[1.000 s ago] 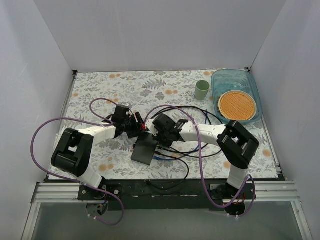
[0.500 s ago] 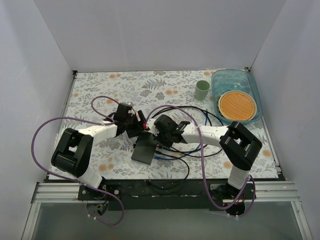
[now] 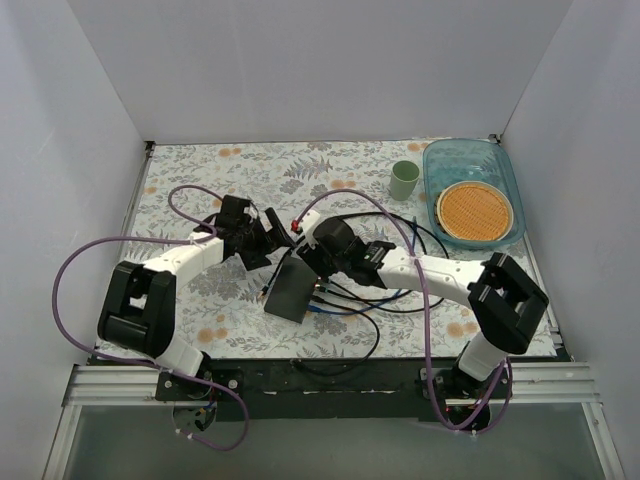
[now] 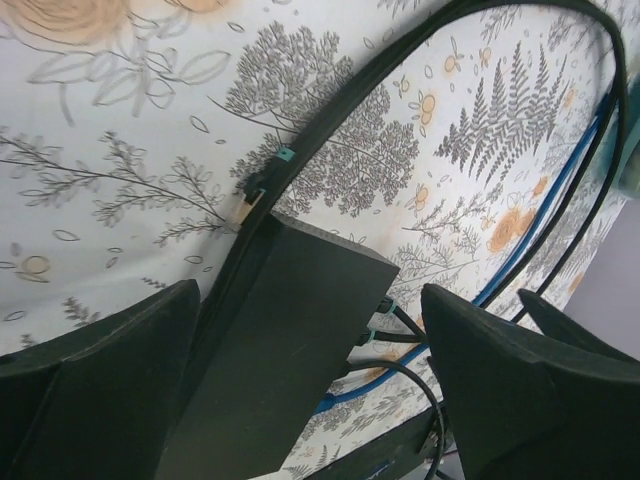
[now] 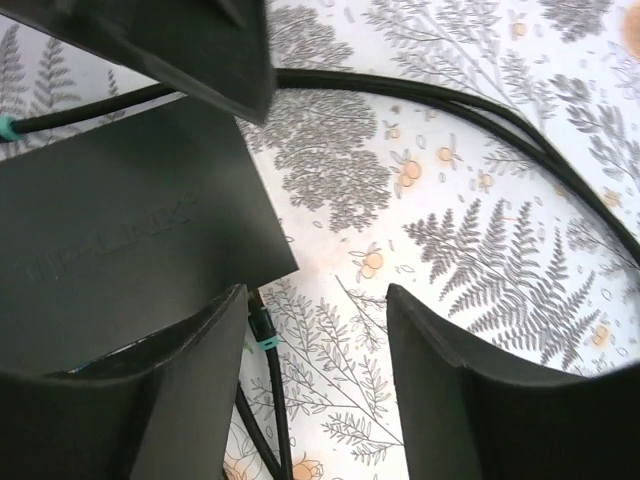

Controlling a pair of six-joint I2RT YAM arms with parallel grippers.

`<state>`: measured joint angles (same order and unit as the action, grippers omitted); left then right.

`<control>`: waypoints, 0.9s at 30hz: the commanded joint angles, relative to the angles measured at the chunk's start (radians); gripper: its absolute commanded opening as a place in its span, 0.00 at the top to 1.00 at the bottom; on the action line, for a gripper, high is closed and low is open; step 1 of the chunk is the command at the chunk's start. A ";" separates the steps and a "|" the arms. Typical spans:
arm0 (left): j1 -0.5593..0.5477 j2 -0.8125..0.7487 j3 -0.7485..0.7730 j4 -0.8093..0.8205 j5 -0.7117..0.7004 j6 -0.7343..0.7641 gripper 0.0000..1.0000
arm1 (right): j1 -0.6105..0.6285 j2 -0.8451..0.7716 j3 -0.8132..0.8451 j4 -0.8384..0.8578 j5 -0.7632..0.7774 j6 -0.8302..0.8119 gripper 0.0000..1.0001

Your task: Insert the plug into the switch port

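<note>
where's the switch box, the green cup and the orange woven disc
switch box [image 3: 288, 293]: top view, middle of its lid
green cup [image 3: 404, 186]: top view, its side wall
orange woven disc [image 3: 474, 212]: top view, its centre

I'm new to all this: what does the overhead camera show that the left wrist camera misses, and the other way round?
Overhead only: the green cup and the orange disc in the blue tray. Left wrist only, close enough to make out: a teal-collared plug lying by a corner of the dark box. Both: that box, the black cables and the floral cloth.
</note>
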<state>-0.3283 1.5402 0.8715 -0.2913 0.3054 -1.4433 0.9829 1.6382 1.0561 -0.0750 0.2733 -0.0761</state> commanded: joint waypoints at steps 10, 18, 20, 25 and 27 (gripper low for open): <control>0.037 -0.342 0.092 -0.036 -0.117 0.173 0.02 | -0.006 -0.362 -0.091 0.047 0.165 0.042 0.02; 0.037 -0.514 0.067 -0.005 -0.190 0.239 0.02 | -0.004 -0.547 -0.119 0.000 0.248 0.050 0.01; 0.037 -0.528 0.063 -0.009 -0.199 0.241 0.02 | -0.004 -0.595 -0.175 0.058 0.268 0.055 0.01; 0.037 -0.551 0.054 -0.008 -0.236 0.231 0.02 | -0.006 -0.738 -0.330 0.306 0.381 0.056 0.01; 0.037 -0.555 0.052 -0.003 -0.255 0.225 0.02 | -0.006 -0.777 -0.396 0.363 0.395 0.023 0.01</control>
<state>-0.2935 1.0096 0.9318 -0.3058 0.1104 -1.2308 0.9817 0.9276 0.7479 0.0612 0.5747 -0.0288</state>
